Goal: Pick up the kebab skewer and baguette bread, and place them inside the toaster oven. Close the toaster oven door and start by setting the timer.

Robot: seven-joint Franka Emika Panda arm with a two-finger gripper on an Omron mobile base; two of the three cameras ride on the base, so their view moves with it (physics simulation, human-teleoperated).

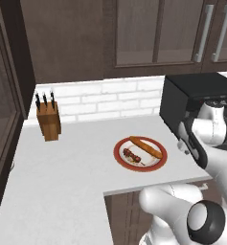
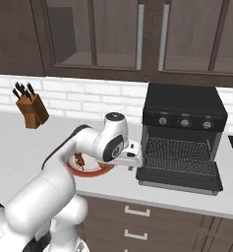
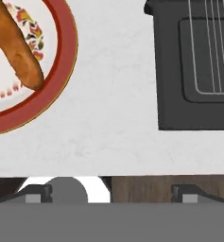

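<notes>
The red-rimmed plate (image 1: 119, 152) holds the orange-brown baguette bread (image 1: 146, 147) and the dark, chunky kebab skewer (image 1: 132, 155). Right of it stands the black toaster oven (image 2: 183, 110), and the toaster oven door (image 2: 179, 178) lies dropped open in front of the wire rack (image 2: 179, 153). My gripper (image 2: 131, 166) hangs above the counter between the plate and the oven, pointing down. In the hand view the gripper (image 3: 111, 194) is open and holds nothing. The baguette bread (image 3: 16, 47) lies at upper left there and the open door (image 3: 193, 113) at upper right.
A wooden knife block (image 1: 49, 120) stands at the back left by the brick wall. Dark wall cabinets (image 2: 113, 34) hang above the counter. The counter's front edge (image 1: 153, 187) runs just below the plate. The oven's knobs (image 2: 185, 122) sit along its top front.
</notes>
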